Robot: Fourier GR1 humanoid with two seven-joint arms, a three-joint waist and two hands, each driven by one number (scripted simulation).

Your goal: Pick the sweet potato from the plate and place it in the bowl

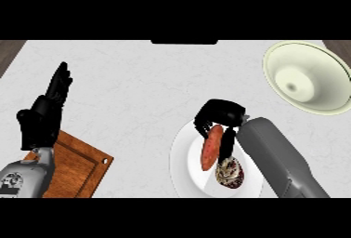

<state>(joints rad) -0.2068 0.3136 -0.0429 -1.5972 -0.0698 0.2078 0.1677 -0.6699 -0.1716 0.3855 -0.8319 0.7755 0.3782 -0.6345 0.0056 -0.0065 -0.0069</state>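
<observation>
Black right hand [218,117] curls its fingers around the oblong orange sweet potato [211,148] (over the white plate [184,160]).

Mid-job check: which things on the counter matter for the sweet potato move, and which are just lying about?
In the job:
sweet potato, gripped by the right hand
white plate
cream bowl

Lying about:
wooden cutting board
dark speckled item on the plate
left hand, resting open at the left
</observation>
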